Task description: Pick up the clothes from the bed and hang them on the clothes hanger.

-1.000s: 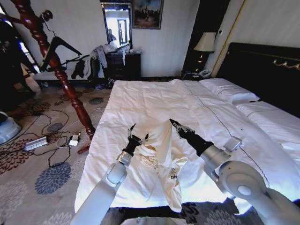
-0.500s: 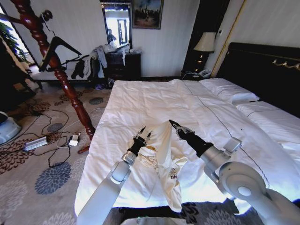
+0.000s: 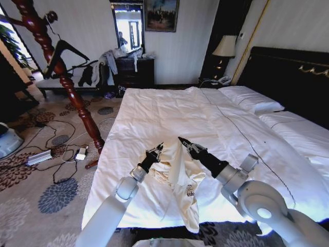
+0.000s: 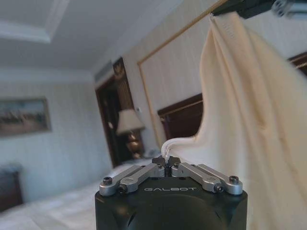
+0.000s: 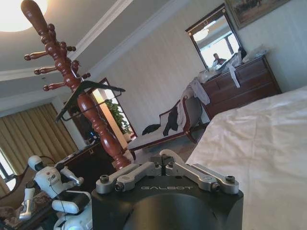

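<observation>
The clothes, a pale cream garment with a small dark print, are bunched on the bed near its foot end. One fold is pulled up into a peak. My right gripper is shut on that peak. In the left wrist view the clothes hang from it like a curtain. My left gripper is shut on a fold at the garment's left edge, and its fingertips pinch a thin strip of cloth. The black clothes hanger hangs on the wooden pole at the far left; the clothes hanger also shows in the right wrist view.
The reddish-brown wooden pole stands on the carpet left of the bed. Cables and a power strip lie on the floor near it. A chaise draped with grey and dark garments stands at the back wall. The black headboard is on the right.
My left gripper has moved right to the garment's edge and shut on it. My right gripper has shifted a little left, still holding the raised fold.
</observation>
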Tool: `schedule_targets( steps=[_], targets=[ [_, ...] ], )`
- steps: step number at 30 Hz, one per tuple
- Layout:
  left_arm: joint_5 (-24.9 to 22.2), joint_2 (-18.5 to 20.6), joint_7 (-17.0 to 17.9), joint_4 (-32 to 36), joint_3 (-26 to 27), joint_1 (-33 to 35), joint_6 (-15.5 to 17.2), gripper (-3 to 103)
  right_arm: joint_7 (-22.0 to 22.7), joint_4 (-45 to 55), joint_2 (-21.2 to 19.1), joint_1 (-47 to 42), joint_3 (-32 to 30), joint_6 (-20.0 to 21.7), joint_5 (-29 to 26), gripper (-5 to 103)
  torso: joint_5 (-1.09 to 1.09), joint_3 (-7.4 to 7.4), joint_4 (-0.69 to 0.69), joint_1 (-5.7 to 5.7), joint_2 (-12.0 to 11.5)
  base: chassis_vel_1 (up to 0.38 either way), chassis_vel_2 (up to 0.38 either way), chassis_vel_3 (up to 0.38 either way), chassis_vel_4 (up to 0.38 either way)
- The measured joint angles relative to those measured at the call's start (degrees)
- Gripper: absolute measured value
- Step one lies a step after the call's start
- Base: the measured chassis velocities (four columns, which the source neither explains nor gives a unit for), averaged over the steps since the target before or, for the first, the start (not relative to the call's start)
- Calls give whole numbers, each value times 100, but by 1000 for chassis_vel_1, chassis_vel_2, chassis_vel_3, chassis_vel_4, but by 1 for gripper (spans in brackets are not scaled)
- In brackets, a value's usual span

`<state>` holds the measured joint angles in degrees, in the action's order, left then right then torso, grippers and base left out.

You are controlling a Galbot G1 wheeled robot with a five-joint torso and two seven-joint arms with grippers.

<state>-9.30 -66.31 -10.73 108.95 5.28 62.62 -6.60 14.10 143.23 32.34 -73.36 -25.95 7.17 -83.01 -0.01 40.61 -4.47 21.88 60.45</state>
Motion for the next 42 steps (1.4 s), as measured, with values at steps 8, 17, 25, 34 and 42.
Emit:
schedule_targets(
  steps=[8, 17, 25, 34, 42],
  targets=[
    [-2220, 867, 188, 1122, 542, 320, 763, 1, -245, -350, -185, 1148, -183, -228, -543, 0, 0, 1, 2, 0, 0, 0, 0, 0, 0],
    [-4058, 1446, 513, 2671, 1549, 55, 1334, 1, -1406, -481, -360, 1790, -322, -1283, -574, 0, 0, 0, 0, 0, 0, 0, 0, 0, 0],
    [-5223, 2456, 708, 3221, 2752, -383, 1475, 1, -2211, -655, -738, 2716, -456, -1557, -1262, 0, 1, 0, 1, 0, 1, 0, 0, 0, 0],
    [-3944, 1913, 900, 2517, 2132, 865, 1535, 1, -1271, -1151, -166, 2401, 1067, -608, -449, 0, 1, 0, 0, 0, 0, 0, 0, 0, 0],
    [-3410, 1631, 1513, 1786, 1884, 1789, 2122, 1, -596, -3256, 1457, 3461, 3242, -31, 483, 0, 1, 1, 2, 0, 0, 0, 0, 0, 0]
  ],
)
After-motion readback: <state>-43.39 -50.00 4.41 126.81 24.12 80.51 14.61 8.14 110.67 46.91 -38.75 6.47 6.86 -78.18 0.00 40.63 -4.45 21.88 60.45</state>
